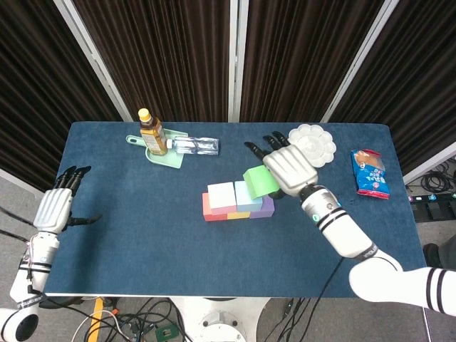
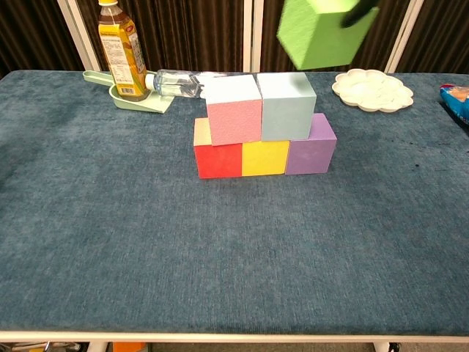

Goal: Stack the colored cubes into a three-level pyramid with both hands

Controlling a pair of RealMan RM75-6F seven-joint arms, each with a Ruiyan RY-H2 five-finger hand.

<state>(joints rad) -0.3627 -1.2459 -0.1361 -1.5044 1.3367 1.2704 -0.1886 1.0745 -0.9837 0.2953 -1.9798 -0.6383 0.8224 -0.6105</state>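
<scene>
A red cube (image 2: pixel 218 160), a yellow cube (image 2: pixel 264 157) and a purple cube (image 2: pixel 311 146) form a row at the table's middle. A pink cube (image 2: pixel 234 111) and a light blue cube (image 2: pixel 286 107) sit on top of them. My right hand (image 1: pixel 290 169) holds a green cube (image 1: pixel 259 181) in the air, just above and right of the light blue cube; in the chest view the green cube (image 2: pixel 321 33) hangs tilted over the stack. My left hand (image 1: pixel 53 209) hovers open over the table's left edge, holding nothing.
A tea bottle (image 1: pixel 152 133) and a lying clear bottle (image 1: pixel 194 146) rest on a green dish (image 1: pixel 164 158) at the back left. A white palette (image 1: pixel 318 142) and a snack packet (image 1: pixel 369 173) lie at the back right.
</scene>
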